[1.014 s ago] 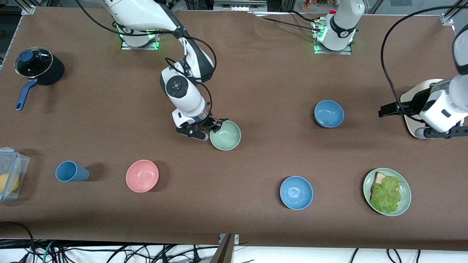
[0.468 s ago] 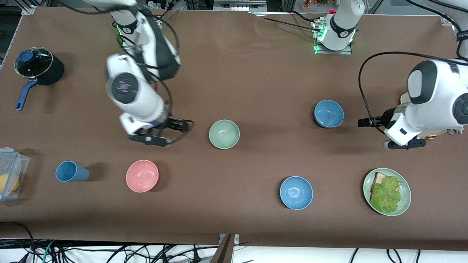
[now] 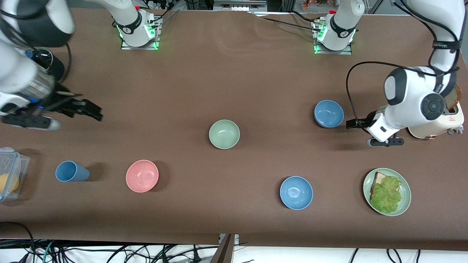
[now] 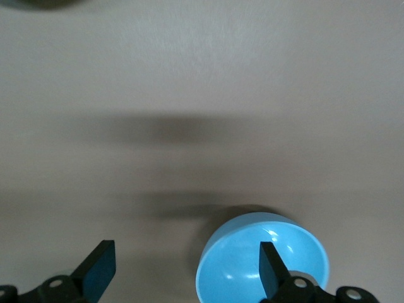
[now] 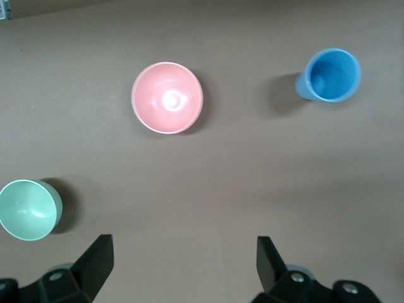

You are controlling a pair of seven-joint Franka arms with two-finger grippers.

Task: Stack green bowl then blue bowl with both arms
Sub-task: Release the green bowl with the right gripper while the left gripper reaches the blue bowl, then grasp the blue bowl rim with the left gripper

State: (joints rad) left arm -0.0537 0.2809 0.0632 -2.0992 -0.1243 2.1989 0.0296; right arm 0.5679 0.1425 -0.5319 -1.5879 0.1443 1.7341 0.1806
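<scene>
So green bowl (image 3: 224, 134) sits alone mid-table, my right gripper (image 3: 64, 113) wide and empty over the right arm's end, left gripper (image 4: 183, 268) wide by the blue bowl (image 3: 329, 113); next, I grab it.

Left end effector (image 4: 186, 268) open, fingers (image 4: 98, 268) wide apart above the brown surface (image 4: 202, 95); one finger overlapping the blue bowl (image 4: 243, 262), empty and upright.

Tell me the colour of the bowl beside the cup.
Pink. The bowl beside the blue cup shows best in the right wrist view.
</scene>
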